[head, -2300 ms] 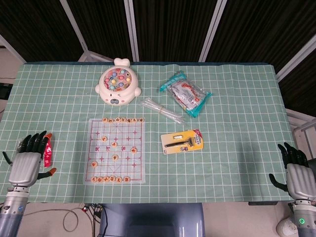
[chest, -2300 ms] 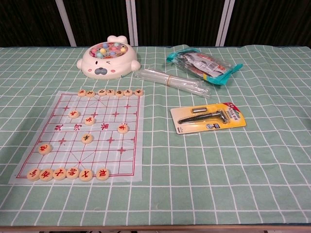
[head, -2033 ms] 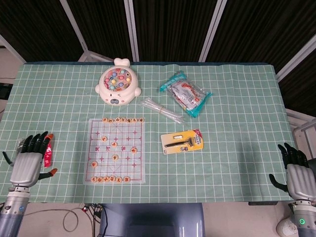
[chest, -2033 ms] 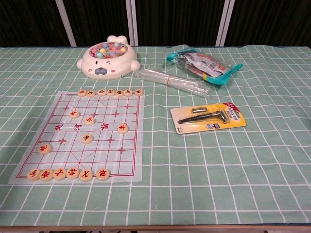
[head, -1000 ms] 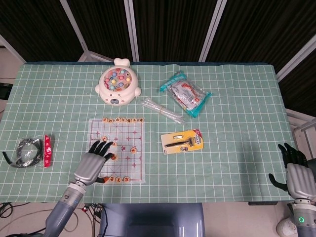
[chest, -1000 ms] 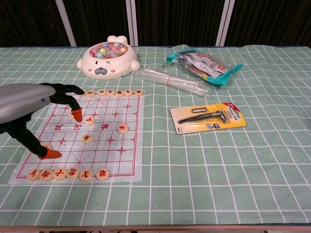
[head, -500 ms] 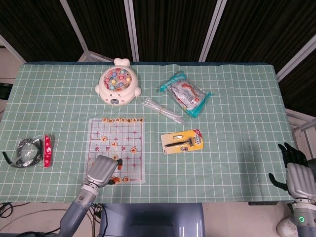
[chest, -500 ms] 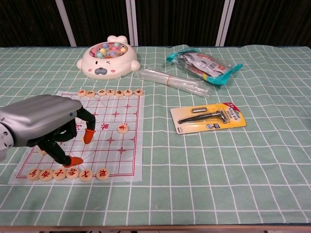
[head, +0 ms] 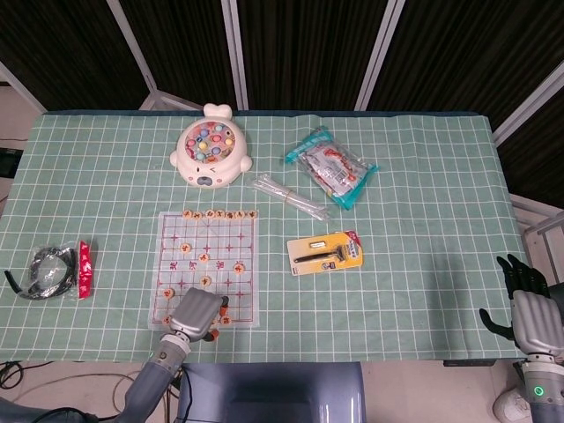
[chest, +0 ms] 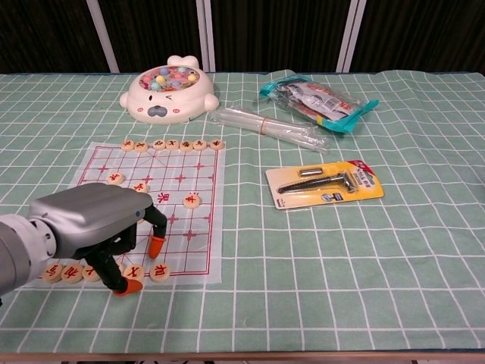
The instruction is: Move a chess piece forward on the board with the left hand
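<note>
The left hand hovers low over the near edge of the chess board, palm down, because the row of pieces to be advanced lies there. Its fingers are curled downward and apart, orange tips bracketing the near row; whether any tip touches a piece is probably hidden by the palm. The right hand rests open-fingered at the table's far right edge, well away and uninvolved.
</note>
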`<move>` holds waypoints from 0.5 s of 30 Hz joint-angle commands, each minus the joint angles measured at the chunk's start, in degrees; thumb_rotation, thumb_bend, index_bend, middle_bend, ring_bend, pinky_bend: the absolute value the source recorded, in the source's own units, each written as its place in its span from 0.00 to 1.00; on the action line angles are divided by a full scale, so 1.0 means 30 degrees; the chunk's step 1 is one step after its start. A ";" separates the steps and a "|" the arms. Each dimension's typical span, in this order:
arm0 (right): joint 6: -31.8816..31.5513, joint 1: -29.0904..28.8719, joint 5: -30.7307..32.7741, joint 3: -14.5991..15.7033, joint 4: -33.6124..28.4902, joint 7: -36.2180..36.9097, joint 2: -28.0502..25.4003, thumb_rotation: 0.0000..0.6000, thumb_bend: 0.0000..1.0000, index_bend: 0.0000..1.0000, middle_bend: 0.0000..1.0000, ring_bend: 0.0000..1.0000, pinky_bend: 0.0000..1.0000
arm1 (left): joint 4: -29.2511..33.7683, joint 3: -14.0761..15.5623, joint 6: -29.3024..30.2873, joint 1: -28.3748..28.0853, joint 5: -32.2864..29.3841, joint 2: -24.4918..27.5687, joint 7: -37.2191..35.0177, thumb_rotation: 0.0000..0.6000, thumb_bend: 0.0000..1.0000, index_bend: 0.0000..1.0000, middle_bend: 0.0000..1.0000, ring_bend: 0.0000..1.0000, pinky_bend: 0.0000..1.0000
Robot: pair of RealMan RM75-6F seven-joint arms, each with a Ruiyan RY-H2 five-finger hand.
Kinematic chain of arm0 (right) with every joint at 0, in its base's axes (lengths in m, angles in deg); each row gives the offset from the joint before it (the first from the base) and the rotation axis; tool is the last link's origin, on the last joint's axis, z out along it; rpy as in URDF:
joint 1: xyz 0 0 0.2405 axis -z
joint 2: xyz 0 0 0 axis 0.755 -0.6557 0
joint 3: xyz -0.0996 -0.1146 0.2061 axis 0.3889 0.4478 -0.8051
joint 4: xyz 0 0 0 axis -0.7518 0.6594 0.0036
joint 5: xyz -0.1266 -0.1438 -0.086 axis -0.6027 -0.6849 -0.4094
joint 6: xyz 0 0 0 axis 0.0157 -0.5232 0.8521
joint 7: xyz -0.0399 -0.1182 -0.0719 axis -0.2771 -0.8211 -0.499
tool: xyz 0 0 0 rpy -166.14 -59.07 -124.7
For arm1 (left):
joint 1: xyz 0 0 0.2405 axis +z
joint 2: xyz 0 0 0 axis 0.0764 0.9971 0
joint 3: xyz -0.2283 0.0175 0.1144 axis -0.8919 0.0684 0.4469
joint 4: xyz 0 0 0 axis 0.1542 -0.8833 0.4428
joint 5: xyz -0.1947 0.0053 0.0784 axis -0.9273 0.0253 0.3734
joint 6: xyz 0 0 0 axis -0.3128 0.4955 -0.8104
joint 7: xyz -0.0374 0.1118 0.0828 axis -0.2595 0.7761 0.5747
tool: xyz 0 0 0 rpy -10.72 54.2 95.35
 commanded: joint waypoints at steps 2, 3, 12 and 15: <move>0.0007 0.0006 0.0023 0.0000 -0.0039 0.0027 0.0003 1.00 0.37 0.00 0.00 0.00 0.00 | 0.0040 -0.0069 0.0167 -0.0314 -0.0510 -0.0237 0.0188 1.00 0.22 0.49 1.00 1.00 1.00; 0.0017 0.0007 0.0045 -0.0003 -0.0057 0.0038 0.0001 1.00 0.37 0.00 0.00 0.00 0.00 | 0.0020 -0.0077 0.0200 -0.0381 -0.0573 -0.0276 0.0203 1.00 0.23 0.49 1.00 1.00 1.00; 0.0085 0.0011 0.0201 -0.0034 -0.0183 0.0104 -0.0049 1.00 0.37 0.00 0.00 0.00 0.00 | -0.0184 0.0019 0.0454 -0.0809 -0.0933 -0.0467 0.0169 1.00 0.26 0.45 1.00 1.00 1.00; 0.0087 0.0018 0.0249 -0.0048 -0.0216 0.0127 -0.0057 1.00 0.37 0.00 0.00 0.00 0.00 | -0.0264 0.0067 0.0476 -0.0923 -0.1062 -0.0540 0.0139 1.00 0.26 0.45 1.00 1.00 1.00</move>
